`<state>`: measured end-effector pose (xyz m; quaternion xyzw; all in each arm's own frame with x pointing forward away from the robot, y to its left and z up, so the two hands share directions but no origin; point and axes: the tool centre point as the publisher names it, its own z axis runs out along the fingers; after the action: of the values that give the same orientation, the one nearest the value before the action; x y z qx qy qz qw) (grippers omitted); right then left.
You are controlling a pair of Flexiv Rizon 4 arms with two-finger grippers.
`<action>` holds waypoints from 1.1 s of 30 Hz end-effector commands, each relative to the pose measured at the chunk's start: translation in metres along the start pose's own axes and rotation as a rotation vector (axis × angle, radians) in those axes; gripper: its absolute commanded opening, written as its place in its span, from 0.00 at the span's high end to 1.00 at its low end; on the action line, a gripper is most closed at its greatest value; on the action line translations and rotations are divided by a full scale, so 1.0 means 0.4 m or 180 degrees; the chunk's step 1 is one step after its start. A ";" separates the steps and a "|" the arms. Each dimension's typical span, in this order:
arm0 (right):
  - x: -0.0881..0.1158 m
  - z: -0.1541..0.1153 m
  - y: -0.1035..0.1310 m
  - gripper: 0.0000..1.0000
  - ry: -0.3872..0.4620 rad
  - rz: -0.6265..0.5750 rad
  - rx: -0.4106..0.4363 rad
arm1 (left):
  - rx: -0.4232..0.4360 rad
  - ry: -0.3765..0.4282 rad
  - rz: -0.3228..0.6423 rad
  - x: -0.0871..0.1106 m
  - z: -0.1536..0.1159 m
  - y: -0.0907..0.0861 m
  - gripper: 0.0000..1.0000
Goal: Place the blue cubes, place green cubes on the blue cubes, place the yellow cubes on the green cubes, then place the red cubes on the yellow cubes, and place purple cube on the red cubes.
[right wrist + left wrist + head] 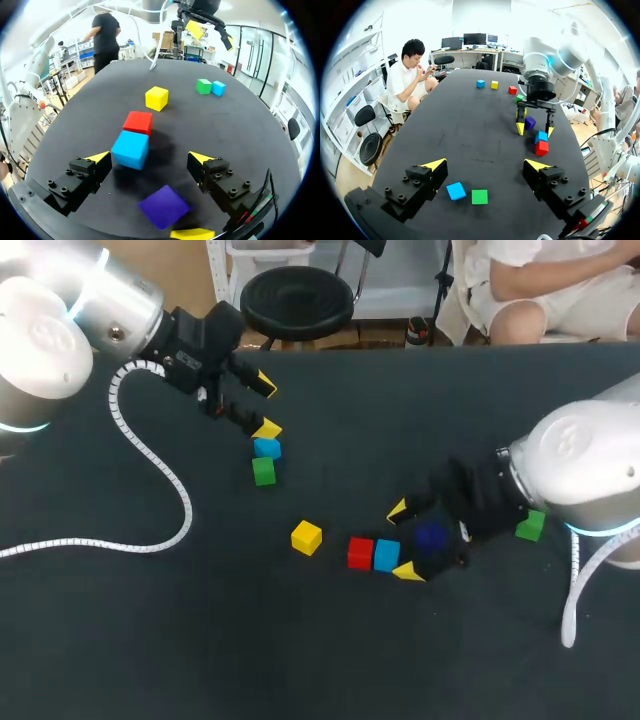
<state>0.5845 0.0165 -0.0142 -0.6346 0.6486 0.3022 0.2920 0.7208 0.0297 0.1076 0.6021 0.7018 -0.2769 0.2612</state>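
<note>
Stacking is not begun; all cubes lie single on the desk [150,640]. Left jaws gape wide over a blue cube [267,448]; right jaws stand wide about the purple cube [164,206].

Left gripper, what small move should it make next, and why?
Probably centre the left gripper over the blue cube and lower: its fingers stand open, the blue cube lies between them beside the green cube, and blue goes down first.

The right arm [585,465] partly hides one green cube [531,527] at its side.
</note>
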 end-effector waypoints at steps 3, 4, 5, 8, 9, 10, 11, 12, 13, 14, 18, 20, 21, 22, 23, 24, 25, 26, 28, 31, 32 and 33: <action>-0.018 0.003 -0.021 0.00 -0.0114 -0.0060 -0.0018 | -0.0002 -0.0006 0.0006 0.002 -0.001 -0.001 0.00; -0.021 0.007 -0.021 0.00 -0.0111 -0.0050 -0.0016 | -0.0002 -0.0006 0.0006 0.002 -0.001 -0.001 0.00; -0.023 0.010 -0.020 0.00 -0.0117 -0.0034 -0.0019 | -0.0002 -0.0006 0.0006 0.002 -0.001 -0.001 0.00; -0.025 0.023 -0.011 0.00 -0.0114 0.0042 -0.0027 | -0.0002 -0.0006 0.0006 0.002 -0.001 -0.001 0.00; -0.024 0.026 -0.009 0.00 -0.0133 0.0047 -0.0031 | -0.0002 -0.0006 0.0006 0.002 -0.001 -0.001 0.00; -0.025 0.028 -0.006 0.00 -0.0131 0.0076 -0.0044 | -0.0002 -0.0006 0.0006 0.002 -0.001 -0.001 0.00; -0.024 0.031 -0.004 0.00 -0.0131 0.0129 -0.0072 | -0.0002 -0.0006 0.0006 0.002 -0.001 -0.001 0.00; -0.024 0.034 -0.002 0.00 -0.0130 0.0131 -0.0077 | -0.0002 -0.0006 0.0006 0.002 -0.001 -0.001 0.00; -0.025 0.034 0.001 0.00 -0.0106 0.0165 -0.0091 | -0.0002 -0.0006 0.0006 0.002 -0.001 -0.001 0.00; -0.025 0.035 0.004 0.00 -0.0106 0.0199 -0.0103 | -0.0002 -0.0006 0.0006 0.002 -0.001 -0.001 0.00; -0.033 0.032 0.016 0.00 -0.0051 0.0258 -0.0094 | -0.0002 -0.0006 0.0006 0.002 -0.001 -0.001 0.00; -0.037 0.030 0.016 0.00 -0.0006 0.0276 -0.0049 | -0.0002 -0.0006 0.0006 0.002 -0.001 -0.001 0.00; -0.038 0.031 0.013 0.00 0.0017 0.0299 -0.0031 | -0.0002 -0.0006 0.0006 0.002 -0.001 -0.001 0.00; -0.039 0.032 0.010 0.00 0.0020 0.0306 -0.0023 | -0.0002 -0.0006 0.0006 0.002 -0.001 -0.001 0.00; -0.039 0.034 0.005 0.00 0.0020 0.0306 -0.0016 | -0.0002 -0.0006 0.0006 0.002 -0.001 -0.001 0.00; -0.040 0.036 0.002 0.00 0.0042 0.0342 0.0001 | -0.0002 -0.0006 0.0006 0.002 -0.001 -0.001 0.00; -0.039 0.038 0.000 0.00 0.0026 0.0359 0.0016 | -0.0002 -0.0006 0.0006 0.002 -0.001 -0.001 0.00; -0.038 0.039 -0.001 0.00 0.0000 0.0372 0.0037 | -0.0002 -0.0006 0.0006 0.002 -0.001 -0.001 0.00; -0.033 0.040 -0.002 0.00 -0.0035 0.0428 0.0059 | -0.0002 -0.0006 0.0006 0.002 -0.001 -0.001 0.00; -0.032 0.043 -0.002 0.00 -0.0031 0.0422 0.0056 | -0.0002 -0.0006 0.0006 0.002 -0.001 -0.001 0.00; -0.031 0.043 -0.001 0.00 -0.0034 0.0424 0.0057 | -0.0002 -0.0006 0.0006 0.002 -0.001 -0.001 0.00; -0.030 0.044 -0.001 0.00 -0.0030 0.0429 0.0058 | -0.0002 -0.0006 0.0006 0.002 -0.001 -0.001 0.00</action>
<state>0.5850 0.0376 -0.0141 -0.5860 0.6919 0.3173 0.2779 0.7208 0.0297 0.1076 0.6021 0.7018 -0.2769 0.2612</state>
